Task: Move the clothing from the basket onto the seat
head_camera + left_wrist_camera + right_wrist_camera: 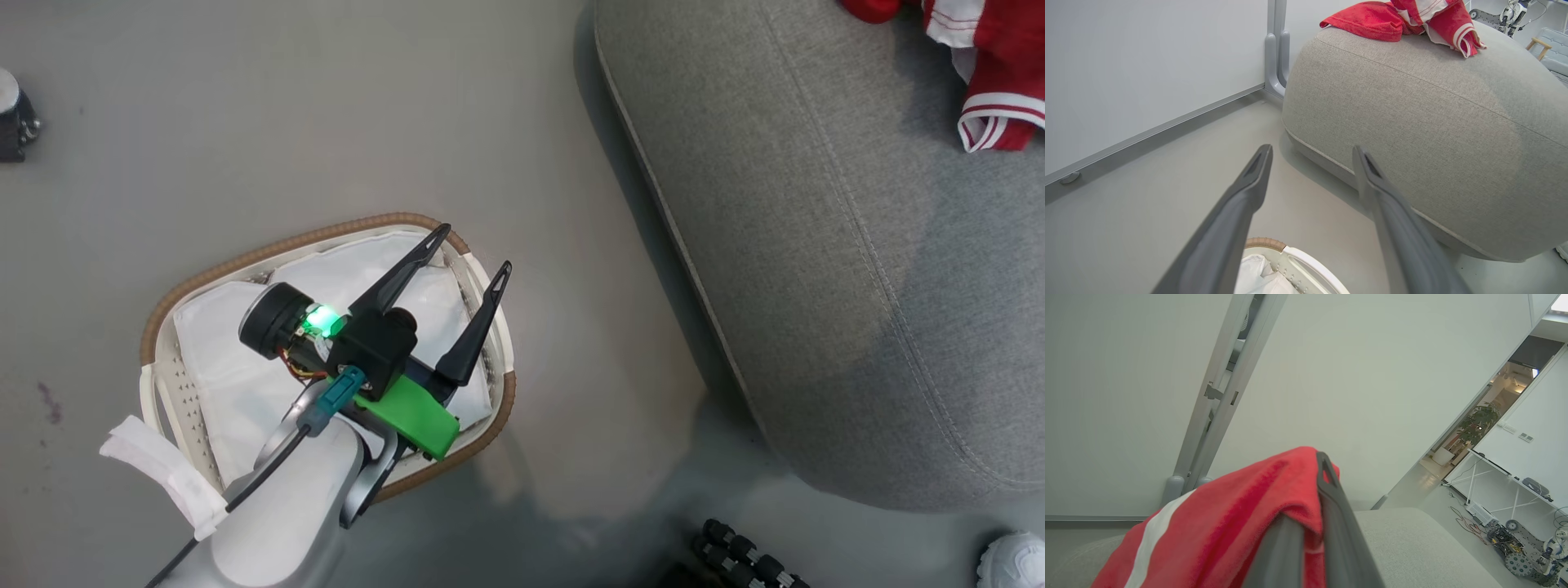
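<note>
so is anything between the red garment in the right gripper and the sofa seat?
Nothing visible. The right gripper is shut on the clothing, and in the right wrist view the bare seat lies right past it. The basket sits on the floor off to the side, out of that path.

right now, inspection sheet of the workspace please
surface: grey floor, small dark stain at left.
job's things: clothing lies on the seat; basket shows white lining, no red seen.
clutter: black ribbed object and white shoe near seat.
grippers: left gripper open over basket; right gripper shut on clothing.
cables: dark cable along left forearm.
surroundings: white wall panels, potted plant beyond.
</note>
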